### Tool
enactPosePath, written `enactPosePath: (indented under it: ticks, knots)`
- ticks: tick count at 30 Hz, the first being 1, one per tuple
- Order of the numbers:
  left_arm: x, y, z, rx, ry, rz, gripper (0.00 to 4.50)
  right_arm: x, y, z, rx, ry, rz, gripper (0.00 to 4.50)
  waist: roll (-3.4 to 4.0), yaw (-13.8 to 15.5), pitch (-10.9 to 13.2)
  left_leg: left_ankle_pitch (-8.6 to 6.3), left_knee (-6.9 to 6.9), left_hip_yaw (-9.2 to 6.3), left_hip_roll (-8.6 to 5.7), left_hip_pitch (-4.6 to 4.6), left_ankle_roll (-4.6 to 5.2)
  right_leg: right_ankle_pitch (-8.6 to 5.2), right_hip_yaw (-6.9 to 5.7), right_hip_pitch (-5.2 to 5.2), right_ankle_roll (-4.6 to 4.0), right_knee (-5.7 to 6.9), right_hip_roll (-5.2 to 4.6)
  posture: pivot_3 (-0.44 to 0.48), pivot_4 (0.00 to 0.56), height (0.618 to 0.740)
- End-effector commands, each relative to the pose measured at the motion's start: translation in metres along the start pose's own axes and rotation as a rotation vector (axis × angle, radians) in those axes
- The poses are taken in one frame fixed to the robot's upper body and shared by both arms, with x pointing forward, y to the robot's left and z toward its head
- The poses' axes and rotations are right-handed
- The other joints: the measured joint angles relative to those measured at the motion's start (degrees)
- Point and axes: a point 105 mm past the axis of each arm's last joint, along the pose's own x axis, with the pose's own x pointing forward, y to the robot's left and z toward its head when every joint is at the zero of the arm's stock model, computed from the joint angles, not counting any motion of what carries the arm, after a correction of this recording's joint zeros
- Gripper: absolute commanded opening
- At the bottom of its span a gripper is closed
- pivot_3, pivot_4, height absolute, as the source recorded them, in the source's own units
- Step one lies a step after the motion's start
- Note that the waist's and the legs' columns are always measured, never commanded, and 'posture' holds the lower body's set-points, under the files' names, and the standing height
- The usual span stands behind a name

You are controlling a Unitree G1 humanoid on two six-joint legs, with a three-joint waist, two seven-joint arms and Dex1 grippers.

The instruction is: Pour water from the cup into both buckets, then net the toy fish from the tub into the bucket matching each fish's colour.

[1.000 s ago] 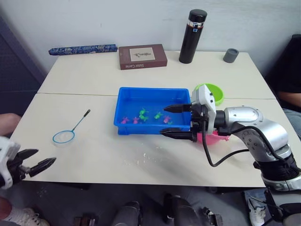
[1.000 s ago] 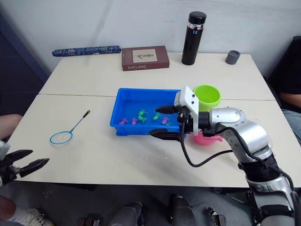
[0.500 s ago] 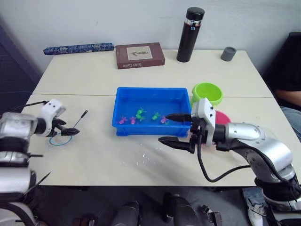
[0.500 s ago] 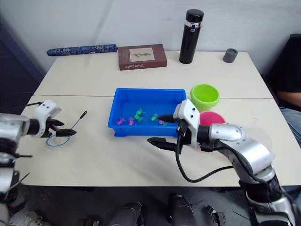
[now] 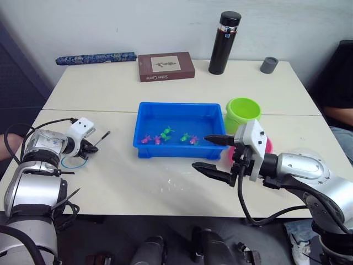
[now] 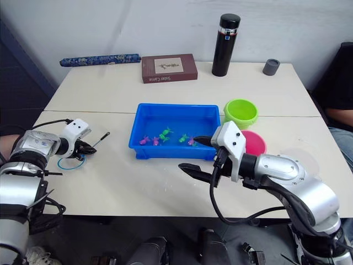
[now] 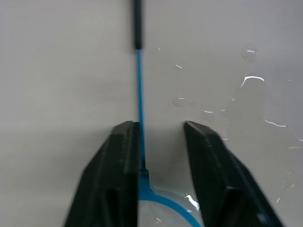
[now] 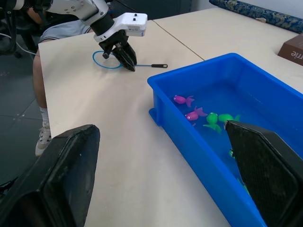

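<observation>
Fish are all sitting in the tub [image 5: 179, 130], none netted yet; whether the buckets hold water, you can't tell from here. Green bucket [image 5: 243, 113] and pink bucket [image 6: 249, 142] are standing just right of the tub. Your left tool [image 7: 156, 156] is straddling the net [image 6: 74, 158] handle where it meets the hoop, flat on the worktop [image 5: 138, 182], fingers apart, not clamped. Right tool [image 5: 212, 153] is hovering wide open by the tub's front right corner, gripping nothing.

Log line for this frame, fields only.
phase: reaching for net | left gripper: closing, straddling net handle | right gripper: open, empty, beside tub | fish: in tub
</observation>
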Motion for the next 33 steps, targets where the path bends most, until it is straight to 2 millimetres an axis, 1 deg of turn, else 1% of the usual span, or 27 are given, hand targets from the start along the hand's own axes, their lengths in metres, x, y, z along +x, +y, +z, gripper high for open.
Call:
enactPosePath:
  ticks: [1,2,4,6,9,10,11,12,14,15,17,19,21,23,25,27,30,33]
  knots:
    - [-0.008,0.009,0.001,-0.016,-0.032,0.019,0.03,-0.005,0.003,0.011,-0.040,-0.018,0.012,4.50,-0.01,-0.03,0.00,0.00,0.01,-0.01,0.02,0.00,0.00,0.00,0.00,0.00,0.00,0.02,0.01,0.000,0.150,0.740]
    - [-0.010,0.010,0.004,-0.011,-0.047,0.015,0.03,-0.005,0.003,0.011,-0.041,-0.016,0.015,4.50,-0.01,-0.04,0.00,0.00,0.01,-0.01,0.02,0.00,0.00,0.00,0.00,-0.01,0.00,0.02,0.01,0.000,0.150,0.740]
    - [-0.030,0.014,0.035,0.014,-0.173,-0.028,0.03,-0.008,0.003,0.013,-0.043,-0.008,0.038,4.50,-0.08,-0.09,0.04,-0.01,0.00,-0.01,0.03,-0.02,0.00,0.00,0.00,-0.03,0.00,0.01,0.01,0.000,0.150,0.740]
    - [-0.048,0.013,0.056,0.058,-0.258,-0.084,0.03,-0.010,0.002,0.013,-0.046,0.001,0.057,4.50,-0.18,-0.09,0.05,-0.01,0.04,-0.02,0.03,-0.15,0.00,0.00,0.00,-0.12,0.00,0.00,0.01,0.000,0.150,0.740]
    - [-0.069,0.005,0.075,0.144,-0.318,-0.159,0.03,-0.013,0.000,0.014,-0.053,0.015,0.080,4.50,-0.20,-0.09,0.04,-0.01,0.22,-0.02,0.00,-0.60,0.02,0.04,0.02,-0.52,0.06,0.06,-0.04,0.000,0.150,0.740]
    - [-0.082,-0.002,0.085,0.214,-0.350,-0.183,0.03,-0.013,-0.002,0.015,-0.060,0.018,0.092,4.50,-0.20,-0.11,0.04,-0.01,0.26,0.00,-0.02,-0.73,0.02,0.04,0.04,-0.64,0.07,0.10,-0.06,0.000,0.150,0.740]
    - [-0.092,-0.014,0.096,0.287,-0.389,-0.225,0.03,-0.013,-0.004,0.017,-0.066,0.019,0.102,4.50,-0.19,-0.13,0.04,0.00,0.26,0.00,-0.04,-0.77,0.04,0.05,0.05,-0.68,0.07,0.11,-0.09,0.000,0.150,0.740]
    - [-0.102,-0.029,0.103,0.354,-0.422,-0.283,0.03,-0.013,-0.005,0.020,-0.073,0.017,0.113,4.50,-0.19,-0.15,0.04,0.00,0.25,0.00,-0.04,-0.77,0.04,0.05,0.07,-0.68,0.07,0.10,-0.09,0.000,0.150,0.740]
    - [-0.113,-0.070,0.114,0.514,-0.458,-0.417,0.03,-0.010,-0.009,0.027,-0.089,0.005,0.137,4.50,-0.18,-0.22,0.05,0.00,0.25,0.01,-0.03,-0.77,0.04,0.05,0.09,-0.68,0.07,0.08,-0.09,0.000,0.150,0.740]
    - [-0.116,-0.085,0.115,0.565,-0.460,-0.461,0.03,-0.008,-0.010,0.029,-0.095,0.001,0.146,4.50,-0.18,-0.17,0.05,0.00,0.25,0.00,-0.03,-0.77,0.04,0.05,0.11,-0.69,0.07,0.08,-0.10,0.000,0.150,0.740]
    - [-0.107,-0.121,0.118,0.683,-0.453,-0.523,0.03,-0.002,-0.012,0.038,-0.099,-0.019,0.172,4.50,-0.16,-0.05,0.05,0.00,0.26,-0.02,-0.02,-0.76,0.04,0.05,0.12,-0.67,0.07,0.07,-0.09,0.000,0.150,0.740]
    - [-0.100,-0.148,0.121,0.748,-0.463,-0.578,0.03,0.005,-0.014,0.045,-0.088,-0.022,0.196,4.50,-0.13,-0.06,0.04,0.02,0.28,-0.02,-0.03,-0.74,0.05,0.05,0.14,-0.64,0.07,0.08,-0.08,0.000,0.150,0.740]
    - [-0.099,-0.169,0.122,0.794,-0.470,-0.646,0.03,0.011,-0.016,0.045,-0.086,0.008,0.213,4.50,-0.14,-0.11,0.04,0.04,0.29,-0.02,-0.02,-0.75,0.05,0.05,0.15,-0.66,0.07,0.13,-0.06,0.000,0.150,0.740]
    - [-0.100,-0.177,0.122,0.833,-0.470,-0.680,0.03,0.016,-0.019,0.043,-0.095,0.051,0.218,4.50,-0.13,-0.35,0.04,0.04,0.28,-0.01,-0.01,-0.76,0.05,0.04,0.15,-0.69,0.07,0.14,-0.03,0.000,0.150,0.740]
    - [-0.099,-0.181,0.125,0.859,-0.488,-0.689,0.03,0.022,-0.025,0.038,-0.080,0.092,0.209,4.50,-0.12,-0.61,0.05,0.03,0.25,0.02,0.01,-0.77,0.04,0.04,0.18,-0.75,0.05,0.14,0.01,0.000,0.150,0.740]
    - [-0.098,-0.190,0.130,0.888,-0.506,-0.710,0.03,0.029,-0.029,0.033,-0.071,0.123,0.203,4.50,-0.11,-0.55,0.05,0.05,0.25,0.03,0.02,-0.77,0.03,0.04,0.18,-0.76,0.05,0.16,0.01,0.000,0.150,0.740]
    - [-0.099,-0.199,0.131,0.922,-0.515,-0.746,0.03,0.035,-0.026,0.027,-0.072,0.150,0.218,4.50,-0.11,-0.22,0.05,0.05,0.27,0.02,0.01,-0.78,0.02,0.04,0.17,-0.75,0.05,0.15,0.00,0.000,0.150,0.740]
    - [-0.102,-0.203,0.134,0.936,-0.525,-0.757,0.00,0.038,-0.021,0.021,-0.071,0.167,0.241,3.63,-0.11,-0.17,0.05,0.05,0.27,0.02,-0.01,-0.79,0.02,0.04,0.17,-0.75,0.05,0.14,0.00,0.000,0.150,0.740]
